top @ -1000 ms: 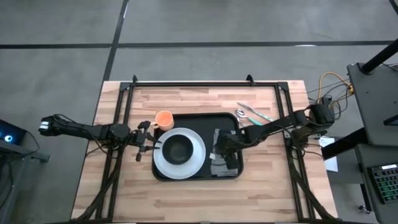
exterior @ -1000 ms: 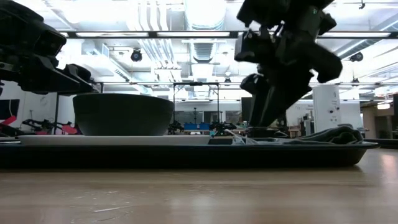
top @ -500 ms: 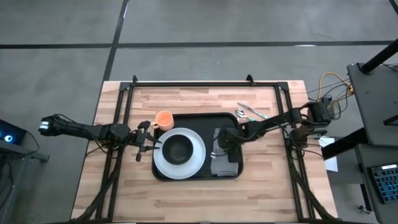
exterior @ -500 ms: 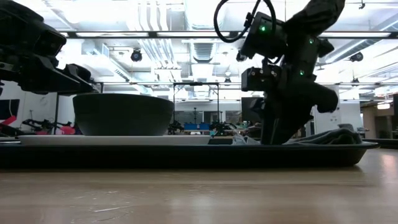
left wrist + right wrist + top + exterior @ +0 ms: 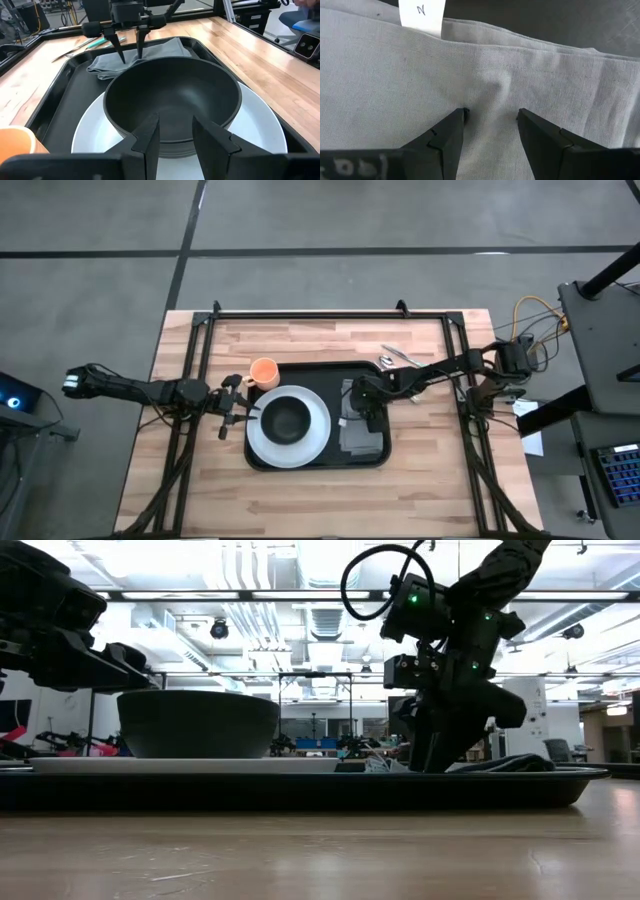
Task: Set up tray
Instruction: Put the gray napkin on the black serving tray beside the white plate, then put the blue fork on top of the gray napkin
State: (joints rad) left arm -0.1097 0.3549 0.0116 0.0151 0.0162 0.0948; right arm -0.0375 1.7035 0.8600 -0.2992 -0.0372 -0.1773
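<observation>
Light wooden plank table (image 5: 300, 490), carrying a large black rectangular tray (image 5: 318, 368), a small orange cup (image 5: 264, 370) in its back left corner, and metal cutlery (image 5: 404, 360) near its corner.

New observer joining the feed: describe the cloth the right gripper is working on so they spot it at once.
Find the tray mid-table. Its left half holds a white plate with a black bowl; the napkin lies flat on the right half, under the right gripper. It is the only soft grey fabric there, with a small white tag.

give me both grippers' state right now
Left gripper: open, holding nothing, beside the bowl.
Right gripper: open, jaws down on the napkin in the tray.
</observation>
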